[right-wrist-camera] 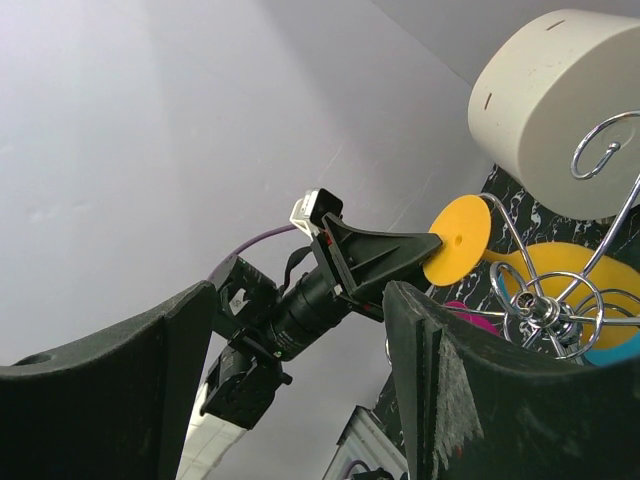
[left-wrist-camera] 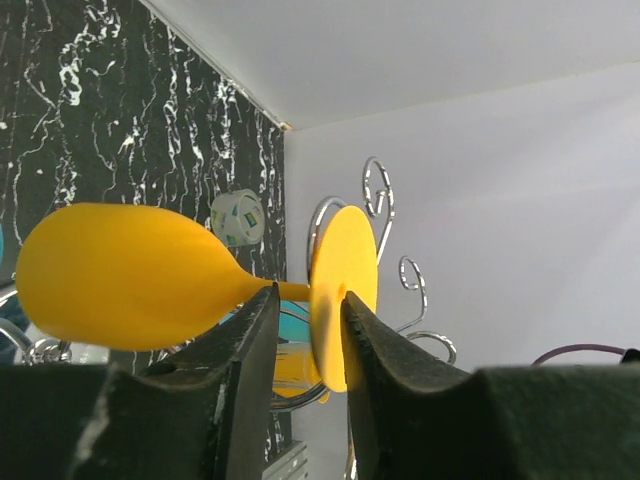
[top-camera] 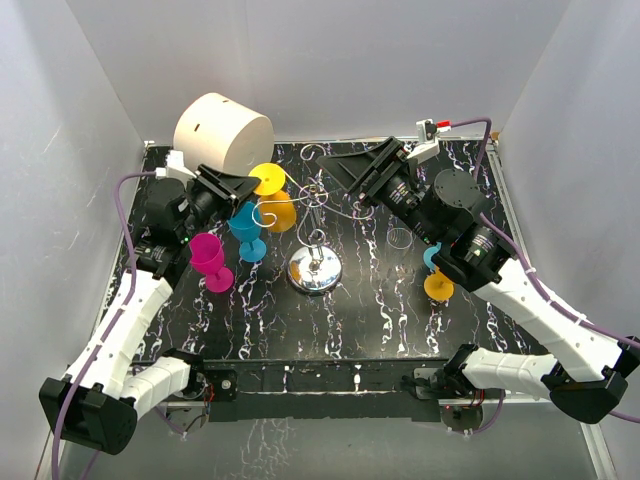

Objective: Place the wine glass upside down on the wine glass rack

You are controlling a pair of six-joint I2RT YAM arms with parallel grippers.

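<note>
A yellow wine glass (top-camera: pixel 278 208) hangs bowl-down on a curled arm of the silver wire wine glass rack (top-camera: pixel 315 268), its round foot (top-camera: pixel 268 180) on top. In the left wrist view the yellow bowl (left-wrist-camera: pixel 120 275) lies left and the foot (left-wrist-camera: pixel 345 270) right, with rack curls (left-wrist-camera: pixel 378 195) behind. My left gripper (left-wrist-camera: pixel 308 295) straddles the edge of the foot, its jaws slightly parted: a gap shows on the stem side and the right finger rests against the foot. My right gripper (top-camera: pixel 355 170) hovers open and empty behind the rack, looking at the left gripper (right-wrist-camera: pixel 375 255).
A big cream cylinder (top-camera: pixel 222 133) stands at the back left. A magenta glass (top-camera: pixel 210 258) and a teal glass (top-camera: pixel 247 230) stand left of the rack. An orange glass (top-camera: pixel 438 285) and a teal one (top-camera: pixel 432 255) sit under my right arm.
</note>
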